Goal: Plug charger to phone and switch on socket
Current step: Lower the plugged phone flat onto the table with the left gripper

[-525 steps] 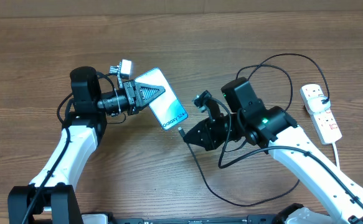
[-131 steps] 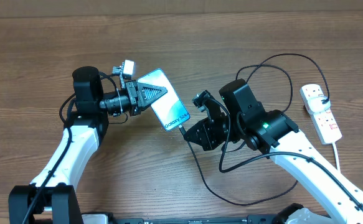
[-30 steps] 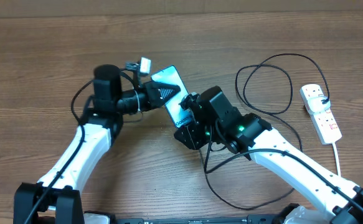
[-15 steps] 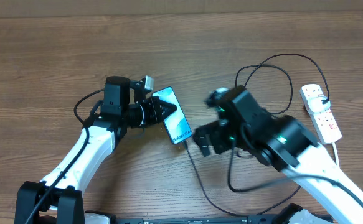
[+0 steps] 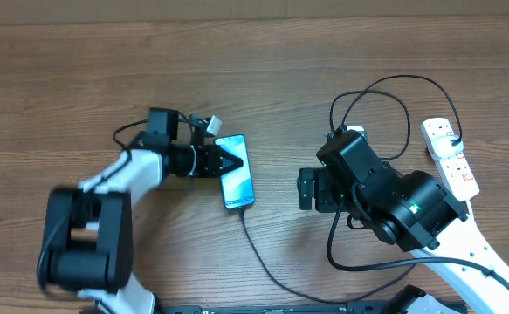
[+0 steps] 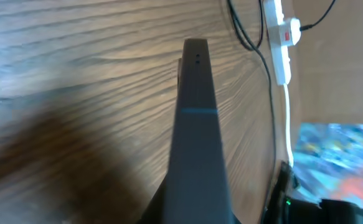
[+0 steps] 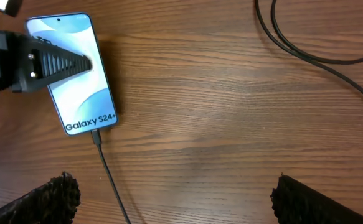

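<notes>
Over the table (image 5: 62,70), the right gripper (image 7: 176,200) hangs spread wide and empty, well apart from the socket (image 5: 450,157) at the right edge. The left gripper (image 5: 228,162) pinches the phone (image 7: 84,99) mid-table, screen up, with the charger (image 7: 107,171) plugged into its text end.

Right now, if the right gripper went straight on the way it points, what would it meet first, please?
Probably the bare table: the right gripper, open, aims at wood beside the phone and its plugged-in cable, touching neither. Depth is unclear, so this is a guess.
</notes>
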Motion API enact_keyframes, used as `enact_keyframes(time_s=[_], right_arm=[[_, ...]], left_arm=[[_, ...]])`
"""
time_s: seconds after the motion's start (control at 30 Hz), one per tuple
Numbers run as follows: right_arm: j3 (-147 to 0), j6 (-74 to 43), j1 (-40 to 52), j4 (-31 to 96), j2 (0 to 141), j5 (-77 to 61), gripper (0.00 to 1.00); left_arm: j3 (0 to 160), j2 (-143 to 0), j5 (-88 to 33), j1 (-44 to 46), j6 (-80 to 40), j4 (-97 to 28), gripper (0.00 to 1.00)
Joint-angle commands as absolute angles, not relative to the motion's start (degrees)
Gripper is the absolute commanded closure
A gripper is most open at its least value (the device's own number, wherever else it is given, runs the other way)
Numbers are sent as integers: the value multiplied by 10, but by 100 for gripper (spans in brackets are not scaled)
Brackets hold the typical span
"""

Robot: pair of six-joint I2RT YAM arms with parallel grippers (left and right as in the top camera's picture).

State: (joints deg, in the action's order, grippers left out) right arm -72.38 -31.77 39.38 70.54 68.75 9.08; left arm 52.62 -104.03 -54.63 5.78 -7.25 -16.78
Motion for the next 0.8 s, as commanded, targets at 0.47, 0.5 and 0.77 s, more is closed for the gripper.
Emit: enact_keyframes(time_s=[0.47, 0.5, 0.77], right_arm=[[-728, -335, 392, 692, 684, 103, 0], [-728, -335, 392, 692, 684, 103, 0], [-727, -334, 392, 697, 684, 103, 0]], left_arm=[[703, -1174, -403, 30, 176, -496, 96], [702, -1176, -405, 30, 175, -490, 96], [693, -1185, -408, 32, 23, -421, 96]])
